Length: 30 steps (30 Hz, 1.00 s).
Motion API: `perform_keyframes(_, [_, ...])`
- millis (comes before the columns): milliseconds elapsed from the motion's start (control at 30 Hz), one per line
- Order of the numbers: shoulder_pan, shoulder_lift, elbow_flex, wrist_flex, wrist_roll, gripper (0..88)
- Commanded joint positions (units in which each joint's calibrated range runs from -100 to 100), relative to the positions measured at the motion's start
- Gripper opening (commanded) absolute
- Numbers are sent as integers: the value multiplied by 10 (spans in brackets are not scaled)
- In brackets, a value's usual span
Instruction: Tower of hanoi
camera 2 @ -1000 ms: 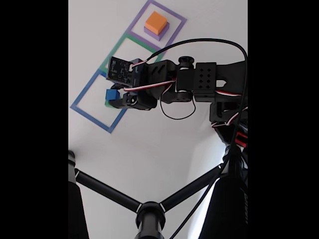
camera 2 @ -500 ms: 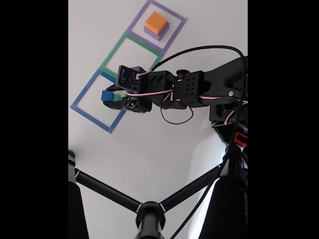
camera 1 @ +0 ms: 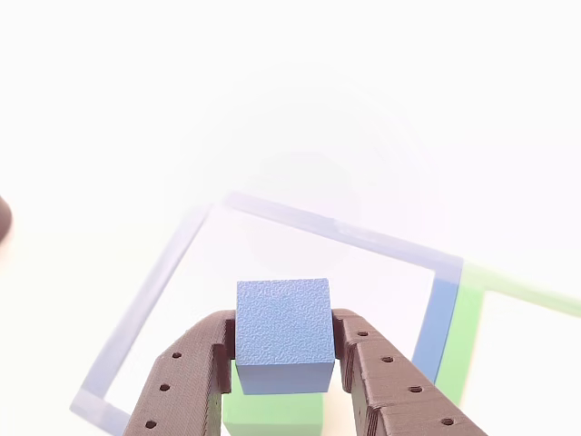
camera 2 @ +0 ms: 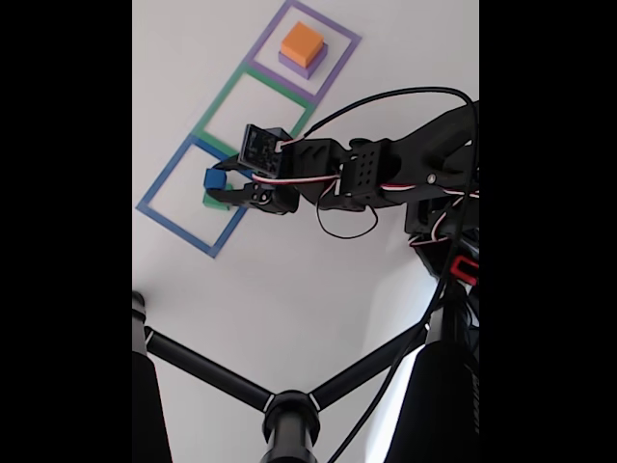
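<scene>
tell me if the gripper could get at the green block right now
Probably not: the gripper is shut on the blue cube, which sits over the green block.

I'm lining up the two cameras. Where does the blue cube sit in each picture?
Other view: the blue cube sits low at centre, clamped between the claw fingers, above the green block.
Fixed view: the blue cube is left of centre, at the claw's tip.
Shared landmark: the blue square outline on the table.

Black arm point(camera 2: 386, 174) with perforated servo housings, red-and-white wires and a looping black cable; brown printed gripper point(camera 1: 286, 363) fingers with holes.
</scene>
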Motion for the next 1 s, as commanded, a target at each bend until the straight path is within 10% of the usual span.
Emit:
perform_keyframes(0, [6,9,-2,-30,6,2])
perform_keyframes(967, [-4,69,4,-90,6,4])
